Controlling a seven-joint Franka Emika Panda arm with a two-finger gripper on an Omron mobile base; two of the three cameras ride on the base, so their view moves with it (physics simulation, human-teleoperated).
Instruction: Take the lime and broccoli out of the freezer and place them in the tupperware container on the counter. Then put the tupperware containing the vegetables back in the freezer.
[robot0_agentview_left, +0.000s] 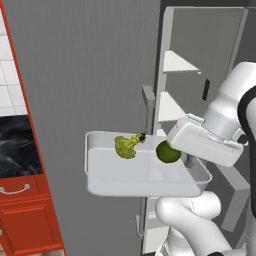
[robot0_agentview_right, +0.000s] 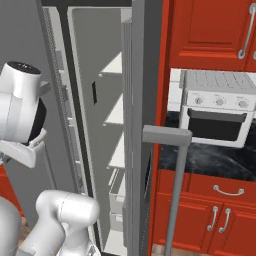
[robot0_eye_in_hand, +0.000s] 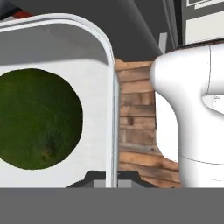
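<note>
The broccoli (robot0_agentview_left: 127, 146) lay toward the left of the tupperware container (robot0_agentview_left: 130, 187), the lime (robot0_agentview_left: 168, 152) at its right rim, where the claw (robot0_eye_in_hand: 111, 177) was clenched on the wall, tray held aloft before the freezer (robot0_agentview_right: 107, 125). A one-sided grip risked tilt, rolling the lime out.
</note>
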